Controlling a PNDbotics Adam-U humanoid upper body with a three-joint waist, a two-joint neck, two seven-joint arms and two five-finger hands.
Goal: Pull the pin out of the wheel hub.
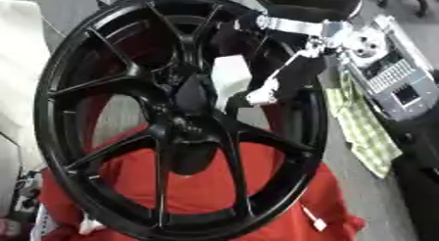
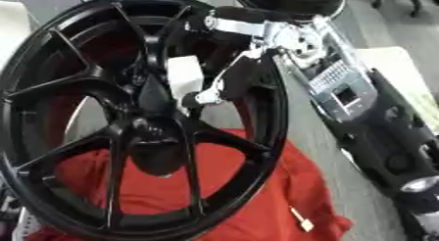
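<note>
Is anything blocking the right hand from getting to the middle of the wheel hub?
A white block stands in the way. The right hand reaches in from the upper right, across the wheel's spokes, its fingers already at the hub. The pin itself cannot be made out.

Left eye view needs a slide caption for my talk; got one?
Robot's right hand reaches in at the centre of a black wheel hub above red cloth.

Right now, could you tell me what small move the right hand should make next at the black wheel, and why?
Probably ease the right hand a little further toward the centre hub of the black spoked alloy wheel. The hand sits just beside the hub; I cannot make out a pin or whether it is held.
</note>
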